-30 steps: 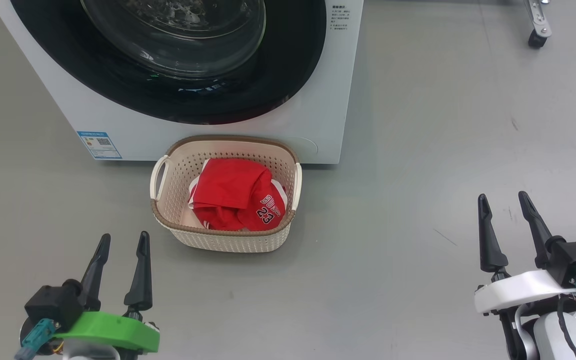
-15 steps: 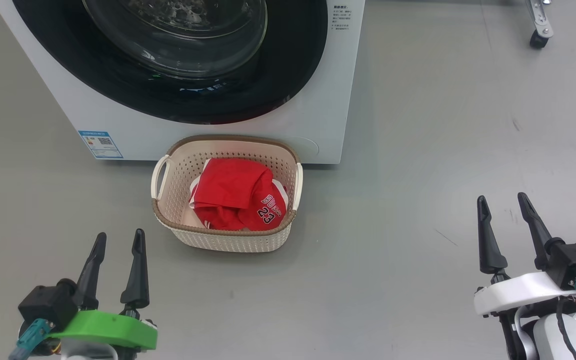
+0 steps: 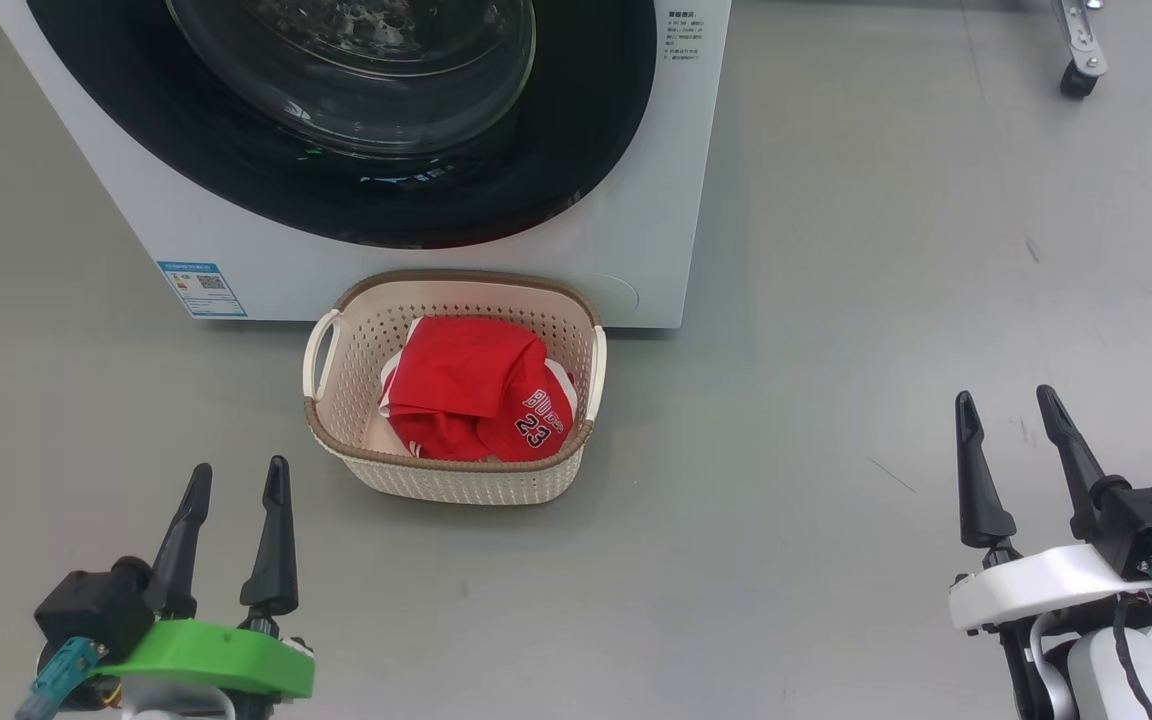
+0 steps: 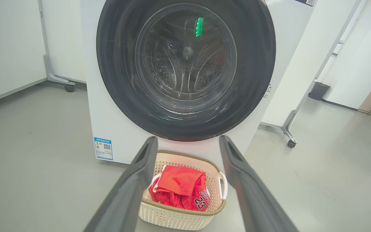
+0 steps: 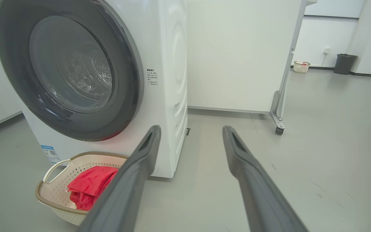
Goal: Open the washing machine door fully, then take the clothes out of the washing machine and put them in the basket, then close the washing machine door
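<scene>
both left gripper [image 3: 240,465] and right gripper [image 3: 1003,392] are held spread, empty, clear of the basket [image 3: 456,480], since bulls jerseys [image 3: 466,390] are in the basket and the washing machine door [image 3: 596,120] is shut.

The washing machine door [image 3: 586,120] has a glossy black rim around clear glass. The washing machine [image 3: 656,220] is smooth white. The basket [image 3: 456,480] is cream perforated plastic, the clothes [image 3: 466,385] red cloth, the floor [image 3: 836,300] matt grey.

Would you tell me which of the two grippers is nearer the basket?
The left gripper, on the green mount, sits close to the basket; the right gripper, on the white mount, is much farther off.
</scene>
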